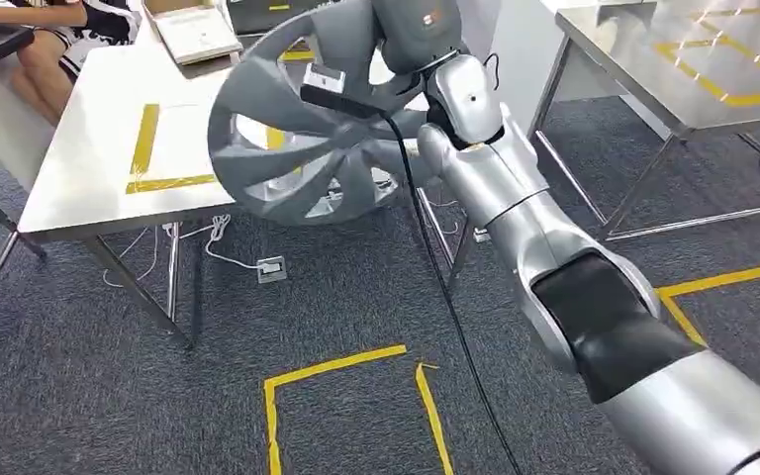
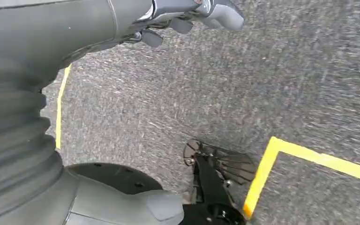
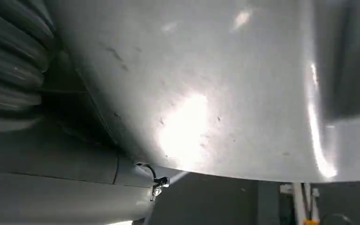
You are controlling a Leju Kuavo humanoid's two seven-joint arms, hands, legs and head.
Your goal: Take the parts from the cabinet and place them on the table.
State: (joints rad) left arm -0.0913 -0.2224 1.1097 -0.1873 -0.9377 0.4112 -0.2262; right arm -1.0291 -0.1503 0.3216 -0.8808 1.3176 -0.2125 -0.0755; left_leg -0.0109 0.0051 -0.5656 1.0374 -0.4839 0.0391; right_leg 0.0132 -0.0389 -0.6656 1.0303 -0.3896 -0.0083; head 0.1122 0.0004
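A large grey wheel cover [image 1: 297,139] with curved spokes hangs upright in front of the steel table [image 1: 79,168], partly over its near right edge. My right hand [image 1: 418,35] grips it at its upper right rim, the silver arm reaching up from the lower right. In the right wrist view the cover's pale smooth surface [image 3: 206,93] lies close against the hand's ribbed cover [image 3: 9,56], and the fingers are hidden. My left hand [image 2: 187,21] hangs over the carpet with nothing in it, fingers apart.
The table carries a yellow tape rectangle [image 1: 148,148] and an open box [image 1: 198,35] at the back. A person [image 1: 49,40] sits at the far left. A second steel table [image 1: 653,59] stands right. Yellow tape [image 1: 346,376] marks the carpet; a white socket [image 1: 272,269] and cable lie under the table.
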